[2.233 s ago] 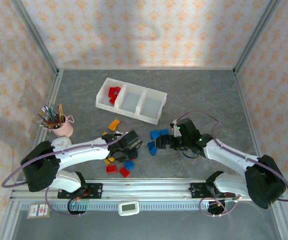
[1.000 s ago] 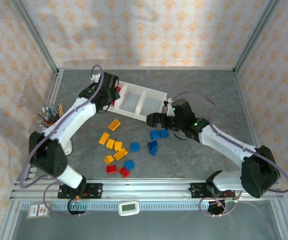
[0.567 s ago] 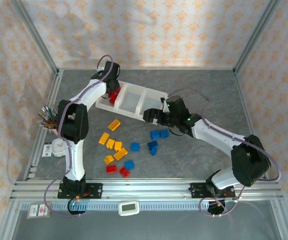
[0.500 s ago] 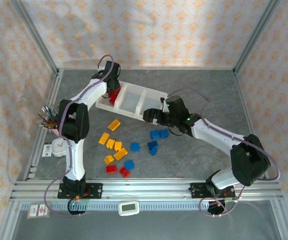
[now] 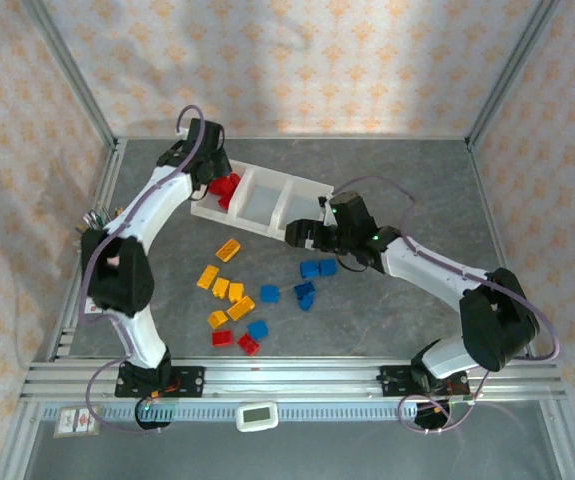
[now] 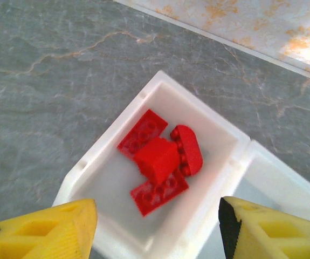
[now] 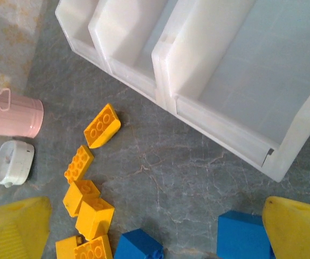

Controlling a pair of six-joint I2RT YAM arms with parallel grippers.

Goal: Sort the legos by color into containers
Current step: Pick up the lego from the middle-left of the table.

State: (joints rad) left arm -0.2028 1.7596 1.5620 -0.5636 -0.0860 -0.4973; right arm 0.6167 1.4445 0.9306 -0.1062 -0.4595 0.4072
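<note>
The white three-compartment tray (image 5: 258, 206) lies at the back of the table. Its left compartment (image 6: 198, 116) holds several red bricks (image 6: 160, 159). My left gripper (image 6: 157, 229) hovers open above that compartment's near rim, nothing between its fingers; from above the left gripper (image 5: 213, 168) is at the tray's left end. My right gripper (image 5: 301, 233) is open and empty just in front of the right compartment (image 7: 252, 81), which looks empty. Below it on the table lie blue bricks (image 7: 241, 234) and yellow bricks (image 7: 93, 213). Two red bricks (image 5: 235, 340) lie near the front.
A pink cup (image 7: 9, 116) and a small white object (image 7: 12, 162) stand at the table's left. Loose yellow bricks (image 5: 223, 290) and blue bricks (image 5: 317, 268) are spread across the middle. Metal frame posts and patterned walls enclose the table.
Both arms swung from the brick pile up to the tray. In the last half second the left arm's elbow swung outward with its gripper still at the left compartment; the right arm barely moved.
</note>
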